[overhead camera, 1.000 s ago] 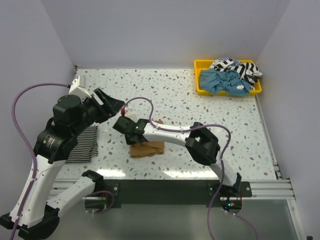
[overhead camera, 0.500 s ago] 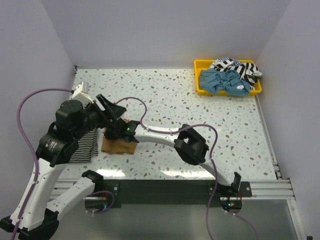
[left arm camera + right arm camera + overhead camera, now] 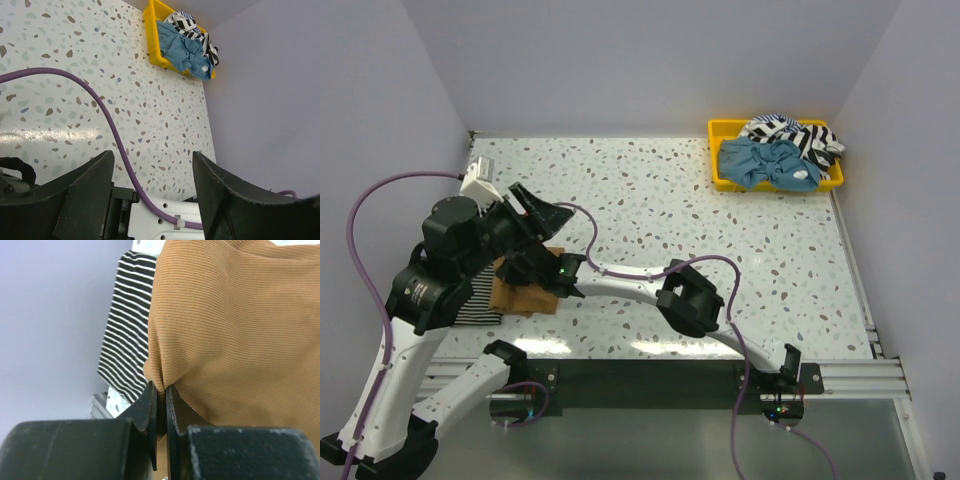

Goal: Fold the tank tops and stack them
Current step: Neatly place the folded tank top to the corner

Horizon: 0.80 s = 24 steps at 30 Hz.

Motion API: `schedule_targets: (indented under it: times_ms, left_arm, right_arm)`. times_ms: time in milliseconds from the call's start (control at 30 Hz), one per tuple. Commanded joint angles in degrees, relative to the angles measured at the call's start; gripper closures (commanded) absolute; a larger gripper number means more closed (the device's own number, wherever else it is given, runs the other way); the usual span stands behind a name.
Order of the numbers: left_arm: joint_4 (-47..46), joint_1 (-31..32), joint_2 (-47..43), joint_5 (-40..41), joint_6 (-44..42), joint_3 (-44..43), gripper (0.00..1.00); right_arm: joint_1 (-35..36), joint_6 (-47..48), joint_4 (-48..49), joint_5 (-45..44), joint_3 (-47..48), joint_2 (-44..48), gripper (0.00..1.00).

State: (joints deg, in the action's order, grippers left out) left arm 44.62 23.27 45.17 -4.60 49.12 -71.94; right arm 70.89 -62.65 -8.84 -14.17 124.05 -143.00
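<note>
Top view, against one second back: the tan top (image 3: pixel 525 296) has travelled from mid-bench (image 3: pixel 720 240) toward 9 o'clock. It now lies partly over the striped top (image 3: pixel 472 303) near the 8 o'clock edge. Half a second back it was just short of that spot. The right arm has stretched further toward 9 o'clock with it; the left arm has barely shifted.

Right wrist view: right fingers (image 3: pixel 147 407) are pressed together on a puckered fold at the tan top's edge. The cloth bunches at the tips and spreads away toward 1 o'clock. The striped top sits at 10 o'clock of the pinch, with the tan edge overlapping it.

Left fingers (image 3: pixel 87 187) stand well apart with nothing between them, clear of the cloth.

The yellow tray (image 3: pixel 713 150) at the 1 o'clock corner is unchanged, with the light blue top (image 3: pixel 765 163) and another striped top (image 3: pixel 790 133) in it
</note>
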Motion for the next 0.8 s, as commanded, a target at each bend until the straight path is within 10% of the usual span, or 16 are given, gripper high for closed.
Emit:
schedule_targets:
  times_ms: [0,767]
  left_arm:
    - [-1.9,-0.3,0.2,-2.1,0.8,-2.9,0.32]
    - [-4.5,-0.3,-0.2,-8.0,1.3,0.3,0.32]
  right_arm:
    - [0.7,-1.3,6.3,-0.6,2.7,1.3,1.0]
    - [2.8,-1.3,6.1,-0.9,11.9,-1.8,1.0]
